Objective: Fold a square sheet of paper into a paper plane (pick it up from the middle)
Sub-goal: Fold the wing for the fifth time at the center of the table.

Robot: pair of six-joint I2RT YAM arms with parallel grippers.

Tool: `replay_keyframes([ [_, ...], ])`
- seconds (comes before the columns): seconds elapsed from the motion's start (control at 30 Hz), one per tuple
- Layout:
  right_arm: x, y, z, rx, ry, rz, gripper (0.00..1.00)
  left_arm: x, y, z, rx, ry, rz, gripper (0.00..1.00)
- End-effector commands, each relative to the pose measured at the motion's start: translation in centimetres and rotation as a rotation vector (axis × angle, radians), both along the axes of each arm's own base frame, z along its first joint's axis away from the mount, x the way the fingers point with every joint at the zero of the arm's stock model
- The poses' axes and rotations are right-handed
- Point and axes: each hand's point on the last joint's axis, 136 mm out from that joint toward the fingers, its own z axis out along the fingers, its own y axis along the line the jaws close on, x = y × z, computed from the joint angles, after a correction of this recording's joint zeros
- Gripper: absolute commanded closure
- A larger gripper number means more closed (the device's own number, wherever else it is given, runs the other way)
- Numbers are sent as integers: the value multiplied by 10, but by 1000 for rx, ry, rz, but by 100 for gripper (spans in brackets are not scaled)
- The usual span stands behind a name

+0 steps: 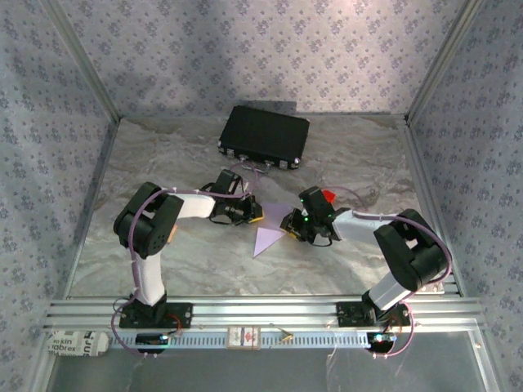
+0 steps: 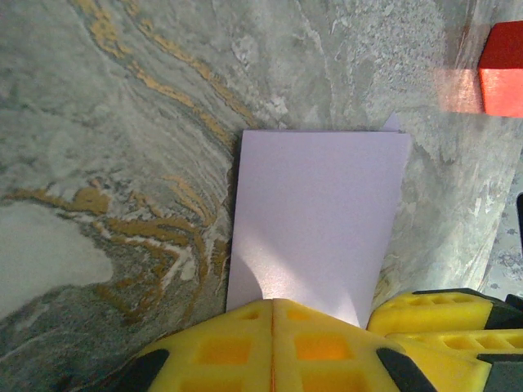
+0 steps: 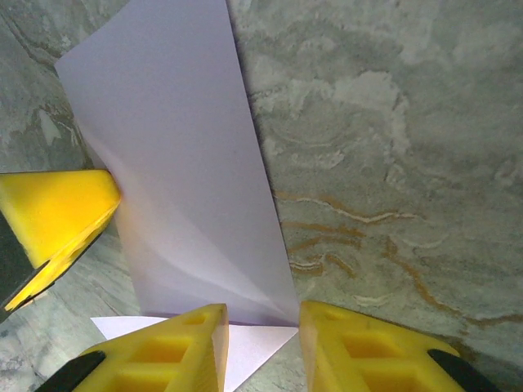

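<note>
Pale lilac thin paper sheet [image 1: 268, 238] [image 2: 319, 212] [image 3: 188, 163], part-folded to a point, on grey marbled bench [image 1: 359, 155], near side of black rectangular case [image 1: 264, 137]. Point aimed away from case.

Left pincer [image 1: 252, 214] [image 2: 272, 314] clenched, yellow tips butted on paper's edge. Pinching or just pressing, cannot tell.

Right pincer [image 1: 292, 226] [image 3: 261, 314] released, jaws parted, straddling crease corner at opposite edge. One flap lifted off bench.

Both pincers near side of case, paper between them.

Small red block [image 1: 328, 196] [image 2: 500, 73] sits between case's right end and right pincer, clear of paper.
</note>
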Motion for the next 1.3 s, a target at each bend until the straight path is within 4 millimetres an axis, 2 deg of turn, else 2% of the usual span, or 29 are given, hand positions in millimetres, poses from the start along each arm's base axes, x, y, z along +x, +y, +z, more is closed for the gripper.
replay_keyframes([
  [0.0, -1, 3, -4, -9, 15, 7, 69, -28, 18, -31, 95, 124, -1, 93],
  [0.13, 2, 8, 2, 24, -3, 22, 69, -24, 13, -20, 69, 109, -2, 93],
  [0.4, 1, -6, 6, -34, -24, 12, 69, -5, 4, 34, 18, -4, -3, 87],
  [0.53, 1, -6, 7, -33, -29, 13, 70, -3, -1, 49, -10, -24, -13, 86],
  [0.67, 2, -6, 8, -29, -35, 11, 70, -5, -5, 53, -26, -24, -31, 86],
  [0.77, 4, -6, 10, -25, -45, 11, 70, -7, -10, 47, -33, -4, -53, 87],
  [0.87, 6, -7, 11, -24, -51, 10, 69, -9, -10, 32, -3, 27, -59, 88],
  [1.07, 2, -10, 13, -25, -43, 5, 68, -18, 5, -9, 108, 96, -47, 91],
  [1.27, -6, -10, 12, -2, -23, 1, 67, -30, 16, -32, 144, 141, -45, 92],
])
